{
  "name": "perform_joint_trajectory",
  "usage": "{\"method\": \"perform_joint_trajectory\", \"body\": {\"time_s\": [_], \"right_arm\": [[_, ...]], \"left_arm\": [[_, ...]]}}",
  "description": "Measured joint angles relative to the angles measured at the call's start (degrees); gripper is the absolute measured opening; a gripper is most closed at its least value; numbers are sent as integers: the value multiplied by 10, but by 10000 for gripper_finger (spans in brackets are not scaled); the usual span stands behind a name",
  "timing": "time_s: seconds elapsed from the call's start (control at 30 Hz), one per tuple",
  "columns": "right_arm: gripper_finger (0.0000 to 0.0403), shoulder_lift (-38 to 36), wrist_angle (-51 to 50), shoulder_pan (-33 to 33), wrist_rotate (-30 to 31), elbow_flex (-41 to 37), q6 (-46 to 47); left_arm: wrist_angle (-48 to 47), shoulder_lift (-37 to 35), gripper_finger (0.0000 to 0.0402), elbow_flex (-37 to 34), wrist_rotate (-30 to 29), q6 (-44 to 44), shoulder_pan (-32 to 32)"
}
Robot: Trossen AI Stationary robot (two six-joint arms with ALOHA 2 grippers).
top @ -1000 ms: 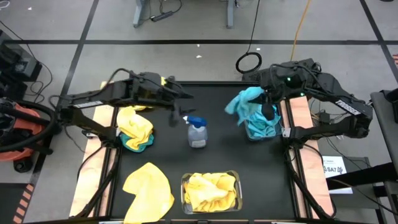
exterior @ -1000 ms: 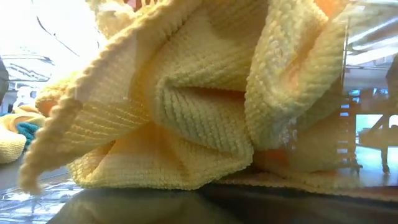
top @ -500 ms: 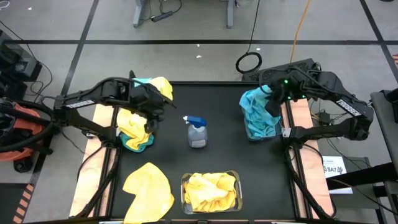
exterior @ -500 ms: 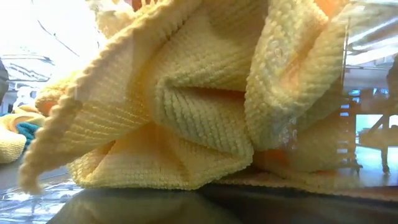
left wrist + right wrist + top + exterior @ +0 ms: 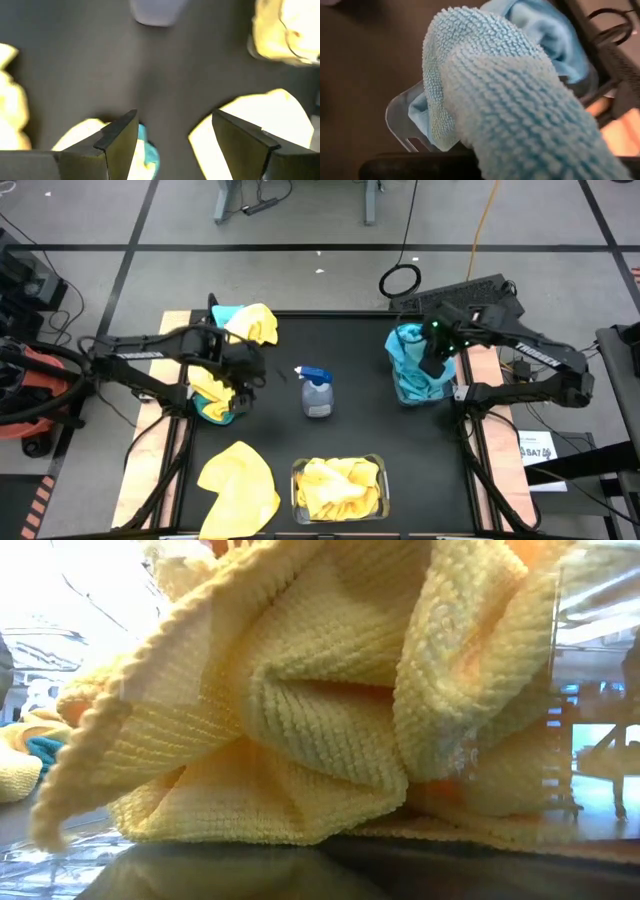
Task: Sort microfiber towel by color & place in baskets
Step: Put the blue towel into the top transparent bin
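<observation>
My right gripper (image 5: 432, 358) is above the far-right clear basket (image 5: 398, 392), shut on a teal towel (image 5: 510, 100) that bunches over the other teal towels there. The towel hides its fingers in the right wrist view. My left gripper (image 5: 175, 135) is open and hovers over a heap of yellow and teal towels (image 5: 212, 392) at the table's left. Another yellow towel (image 5: 240, 485) lies flat at the near left. A yellow and teal pair (image 5: 247, 320) lies at the far left. The near basket (image 5: 338, 485) holds yellow towels. My right gripper comes at the teal towel from above. The towel's own bunched cloth (image 5: 485, 65) covers the fingers, so the part held and the kind of hold cannot be told. The towel's lower folds rest on the teal towels in the basket.
A clear spray bottle with a blue trigger (image 5: 317, 392) stands at the table's middle, between the two arms. In the low view, the yellow towels in the near basket (image 5: 320, 700) fill nearly the whole picture. Bare black table shows between the bottle and each basket.
My right gripper has gone lower over the far-right basket, and the teal towel that hung spread toward the bottle now sits bunched in it. My left gripper has drawn away from the bottle toward the table's left, then toward the near edge, over the yellow and teal heap.
</observation>
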Motion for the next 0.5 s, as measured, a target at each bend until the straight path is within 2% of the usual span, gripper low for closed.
{"method": "perform_joint_trajectory", "body": {"time_s": [0.27, 0.5], "right_arm": [[10, -14, 100, -4, -22, -145, 0], [10, -14, 171, -28, -57, -244, -12]], "left_arm": [[73, 0, 260, -86, 49, -69, -94], [153, 0, 260, -145, 63, -152, -189]]}}
